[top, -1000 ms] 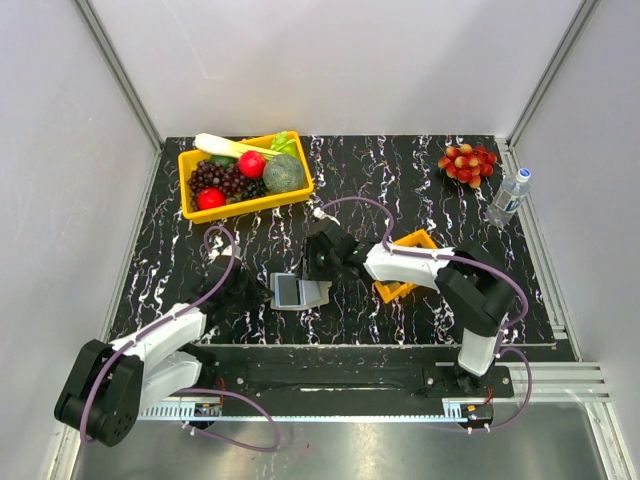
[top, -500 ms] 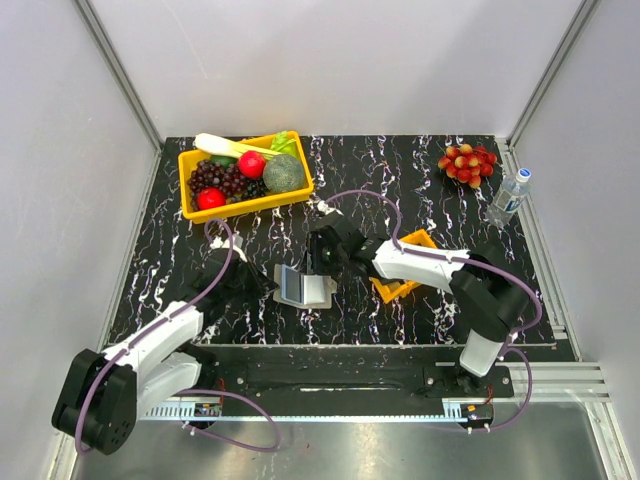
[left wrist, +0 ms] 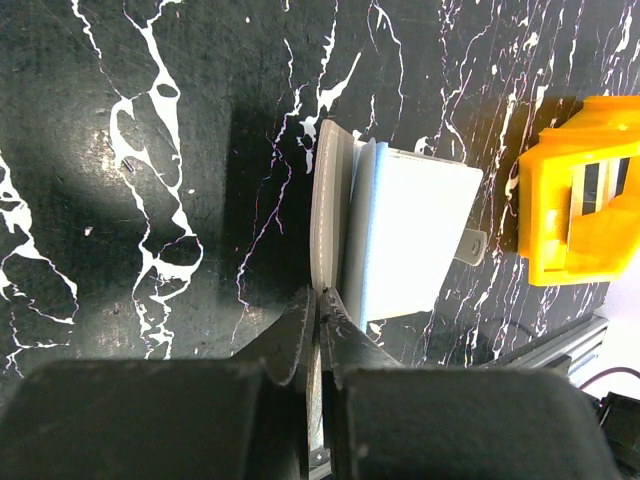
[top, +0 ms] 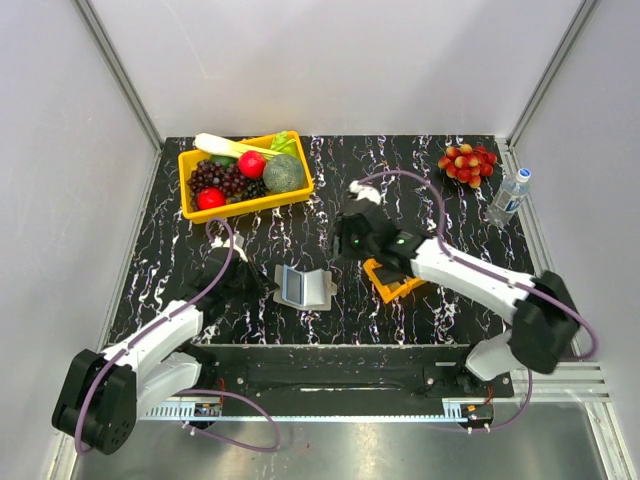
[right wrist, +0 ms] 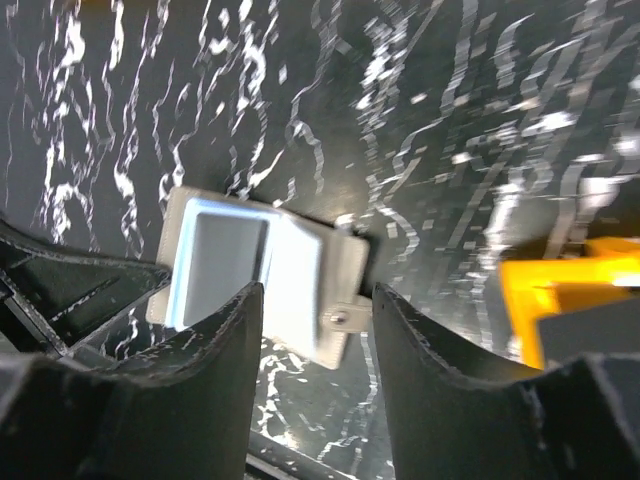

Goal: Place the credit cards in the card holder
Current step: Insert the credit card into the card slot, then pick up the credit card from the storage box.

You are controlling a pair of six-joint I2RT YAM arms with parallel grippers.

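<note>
The card holder lies open on the black marble table, taupe-grey outside and light blue-grey inside. My left gripper is shut on the near edge of its left flap; in the top view that gripper sits at the holder's left side. My right gripper hovers above and to the right of the holder, open and empty. In the right wrist view the holder shows between its fingers. Credit cards stand as dark and silvery strips in the small orange tray.
The orange tray is partly under my right arm. A yellow bin of fruit and vegetables sits at the back left. A bunch of red fruit and a water bottle stand at the back right.
My right gripper has pulled back from the card holder, up and to the right, with its jaws spreading wider. The left gripper keeps its hold; the holder has shifted slightly.
</note>
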